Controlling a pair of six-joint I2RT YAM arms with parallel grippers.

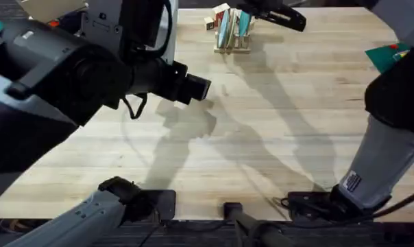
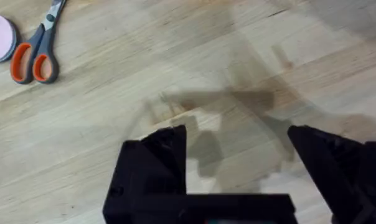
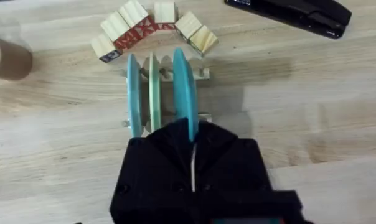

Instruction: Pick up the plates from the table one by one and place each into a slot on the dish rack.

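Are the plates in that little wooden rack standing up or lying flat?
Standing up. In the right wrist view, two plates sit on edge between the pegs of the dish rack, one light blue and one cream, while the right gripper holds a turquoise one above the rack.

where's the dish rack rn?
The dish rack sits at the far edge of the table, near the middle of the overhead view, just in front of the wooden blocks, with two plates standing in its slots.
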